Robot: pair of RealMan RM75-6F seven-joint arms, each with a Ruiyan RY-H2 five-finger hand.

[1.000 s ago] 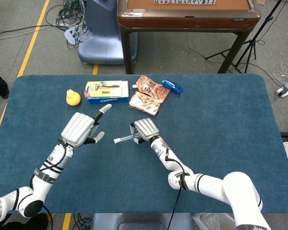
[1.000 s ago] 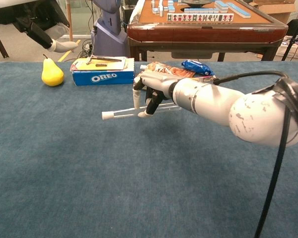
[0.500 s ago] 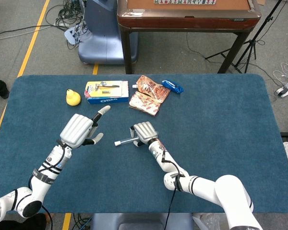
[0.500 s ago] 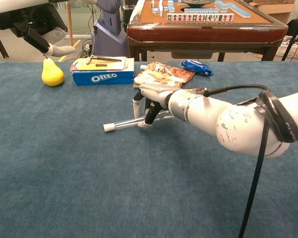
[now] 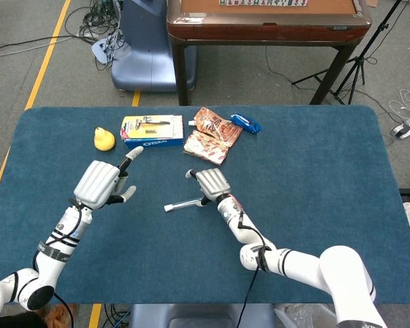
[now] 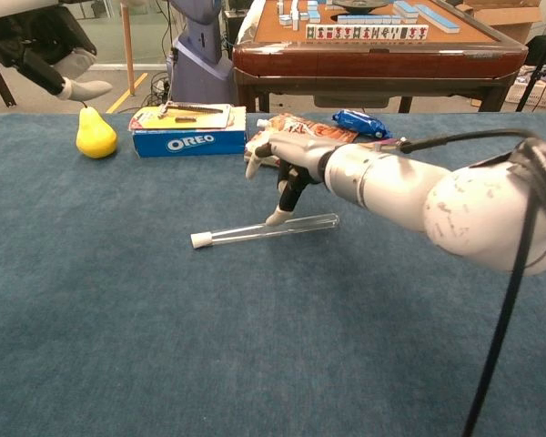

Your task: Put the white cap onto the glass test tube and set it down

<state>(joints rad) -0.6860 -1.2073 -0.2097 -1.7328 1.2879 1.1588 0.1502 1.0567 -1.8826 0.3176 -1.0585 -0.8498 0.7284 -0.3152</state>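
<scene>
Here, head view: glass test tube [image 5: 186, 203] lying flat on the blue counter [image 5: 314, 178], white cap [image 5: 168, 208] seated on its left end, hence capping judged complete and the tube set down. Right robot hand [image 5: 210, 183] poised just over the tube's right end, fingers loosened and apart, nothing held; contact of one fingertip with the glass not resolvable from this angle. Left robot hand [image 5: 101, 184] raised well apart to the left, fingers spread, empty. Beyond, near the far edge: pear [image 5: 104, 139], Oreo box [image 5: 152, 130], snack packets [image 5: 212, 135]. Chest view: test tube [image 6: 266, 230] at rest on the counter [image 6: 118, 319], cap [image 6: 200, 240] toward the viewer's left, closed end to the right. Right robot hand [image 6: 282, 164] above the tube's middle, one fingertip [image 6: 275, 217] reaching down to or just beside the glass, the remaining fingers open and clear of it. Left robot hand [image 6: 59, 68] visible only at the upper left corner, held high, apparently empty. Remaining step, by judgement: lifting the right robot hand away without rolling the tube.
</scene>
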